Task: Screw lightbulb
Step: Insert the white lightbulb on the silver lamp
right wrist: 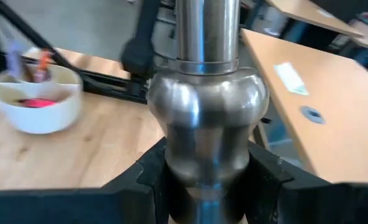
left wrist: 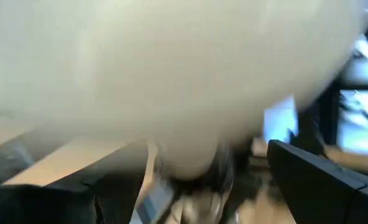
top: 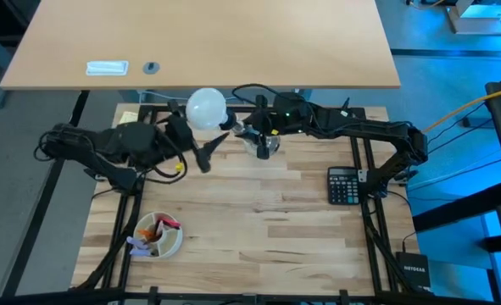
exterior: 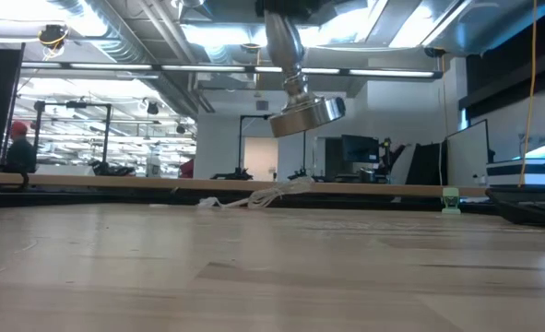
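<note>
Your left gripper (top: 201, 146) stands wide open around the lightbulb (top: 206, 108), whose screw base points toward the silver stand (right wrist: 207, 124), clenched aloft above the table by your right gripper (right wrist: 207, 180).

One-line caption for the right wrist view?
Right gripper shut on the silver stand, bowl on the table behind.

You see two matte black jointed arms trailing black cables; the right arm (top: 352, 129) shows a green light.
</note>
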Motion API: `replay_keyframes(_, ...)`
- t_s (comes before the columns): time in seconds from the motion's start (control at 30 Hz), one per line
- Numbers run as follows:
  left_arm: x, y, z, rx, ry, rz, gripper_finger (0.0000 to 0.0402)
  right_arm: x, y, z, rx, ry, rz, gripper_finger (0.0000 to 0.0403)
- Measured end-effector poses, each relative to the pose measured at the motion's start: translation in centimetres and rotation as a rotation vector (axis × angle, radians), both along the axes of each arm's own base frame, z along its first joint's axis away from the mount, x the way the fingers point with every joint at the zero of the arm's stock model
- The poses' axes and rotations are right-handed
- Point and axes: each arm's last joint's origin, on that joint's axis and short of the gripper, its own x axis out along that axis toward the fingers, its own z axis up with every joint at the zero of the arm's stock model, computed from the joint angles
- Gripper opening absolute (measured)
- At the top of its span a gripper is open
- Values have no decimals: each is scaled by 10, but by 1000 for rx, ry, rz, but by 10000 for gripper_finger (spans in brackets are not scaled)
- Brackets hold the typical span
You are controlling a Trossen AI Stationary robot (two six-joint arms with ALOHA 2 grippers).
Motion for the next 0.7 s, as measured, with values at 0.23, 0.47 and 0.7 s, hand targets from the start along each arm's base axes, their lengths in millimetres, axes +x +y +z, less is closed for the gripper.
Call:
replay_keyframes(0.23, 24, -18, 4, 67, -91, 228, 320, 3, -1, 2, -21, -41, -20, 139)
replay_keyframes(0.47, 35, -12, 8, 63, -173, 281, 320, 3, -1, 2, -41, -45, -29, 139)
replay_keyframes(0.7, 36, -10, 8, 72, -174, 272, 320, 3, -1, 1, -39, -37, -29, 139)
